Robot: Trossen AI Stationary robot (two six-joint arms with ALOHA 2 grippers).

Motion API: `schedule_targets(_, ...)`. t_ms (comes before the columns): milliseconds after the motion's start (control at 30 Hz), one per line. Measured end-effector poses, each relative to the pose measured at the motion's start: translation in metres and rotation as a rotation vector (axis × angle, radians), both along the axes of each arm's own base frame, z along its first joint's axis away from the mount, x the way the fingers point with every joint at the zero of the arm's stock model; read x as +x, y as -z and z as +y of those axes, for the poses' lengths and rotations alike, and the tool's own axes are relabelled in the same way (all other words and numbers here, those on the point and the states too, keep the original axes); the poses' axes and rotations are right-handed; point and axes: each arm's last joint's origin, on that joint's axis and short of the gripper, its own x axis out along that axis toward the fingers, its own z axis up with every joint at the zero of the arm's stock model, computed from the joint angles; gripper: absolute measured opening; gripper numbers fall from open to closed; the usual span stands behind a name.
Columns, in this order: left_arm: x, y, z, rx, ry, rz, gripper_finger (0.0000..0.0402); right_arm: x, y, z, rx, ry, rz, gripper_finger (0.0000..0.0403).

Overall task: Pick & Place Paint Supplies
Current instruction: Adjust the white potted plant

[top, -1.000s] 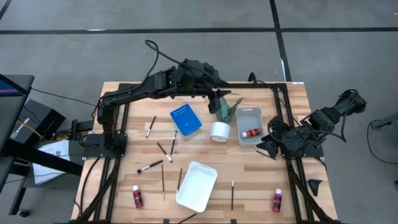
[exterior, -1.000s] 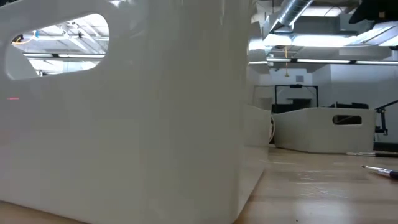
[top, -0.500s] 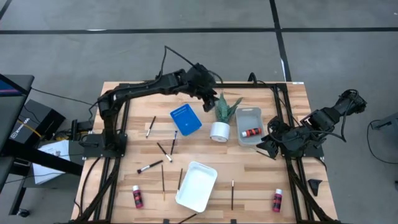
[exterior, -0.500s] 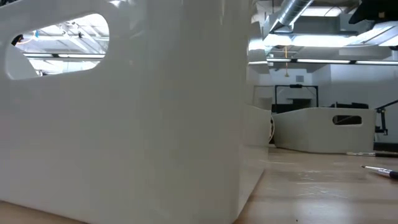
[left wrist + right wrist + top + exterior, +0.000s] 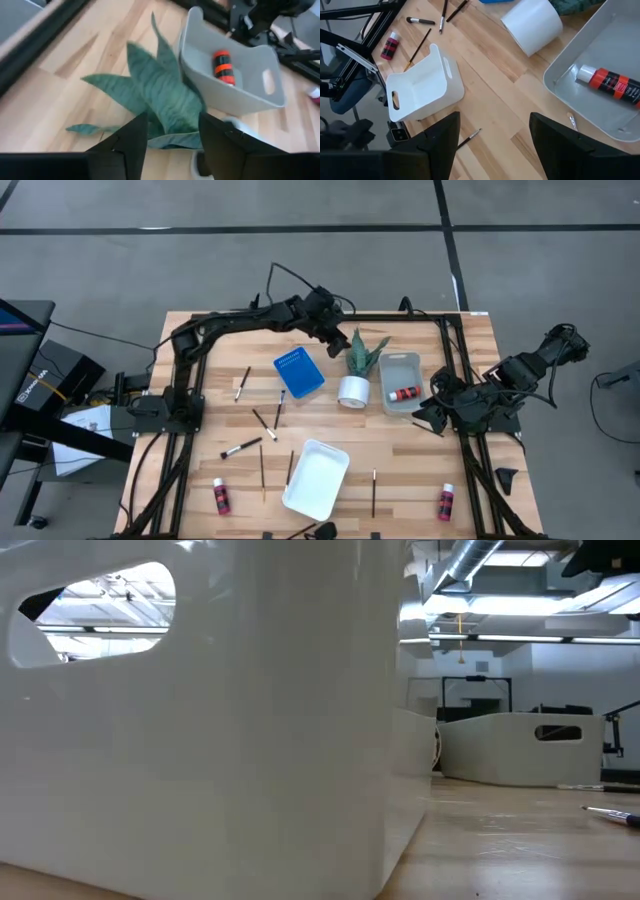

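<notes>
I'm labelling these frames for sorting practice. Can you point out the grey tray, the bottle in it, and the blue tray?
grey tray point(image 5: 403, 360): high view, on its far rim.
bottle point(image 5: 405, 393): high view, on its red body.
blue tray point(image 5: 299, 372): high view, on its middle.

A white tray stands right before me, its wall filling most of my sight, a handle slot near its top. Farther along the worktop sits a second tray, and a paintbrush lies by the right edge.
</notes>
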Motion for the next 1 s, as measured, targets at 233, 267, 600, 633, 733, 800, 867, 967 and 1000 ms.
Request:
schedule_targets(233,0.011,0.013,0.002,-0.009,-0.015,-0.048,0.0211,0.000,0.000,0.000,0.009,0.014,0.005,0.0235)
schedule_targets(267,0.013,0.018,0.002,-0.023,-0.011,-0.040,0.0212,0.000,0.000,0.000,0.009,0.015,0.005,0.0235)
schedule_targets(600,0.017,0.019,0.002,-0.006,-0.015,-0.073,0.0172,0.000,0.000,0.000,0.012,0.021,0.005,0.0235)
schedule_targets(633,0.017,0.019,0.002,0.003,-0.028,-0.064,0.0159,0.000,0.000,0.000,0.010,0.018,0.005,0.0235)
schedule_targets(733,0.017,0.020,0.002,0.011,-0.040,-0.058,0.0111,0.000,0.000,0.000,0.010,0.018,0.006,0.0235)
schedule_targets(800,0.017,0.019,0.003,0.015,-0.040,-0.067,0.0075,0.000,0.001,0.000,0.010,0.017,0.006,0.0235)
schedule_targets(867,0.017,0.019,0.003,0.012,-0.043,-0.064,0.0037,-0.001,0.000,0.000,0.007,0.015,0.006,0.0235)
schedule_targets(967,0.018,0.018,0.003,0.002,-0.045,-0.078,0.0008,-0.001,0.001,0.000,0.005,0.012,0.007,0.0235)
schedule_targets(1000,0.018,0.017,0.003,-0.001,-0.047,-0.089,0.0007,-0.001,0.001,0.000,0.005,0.012,0.007,0.0235)
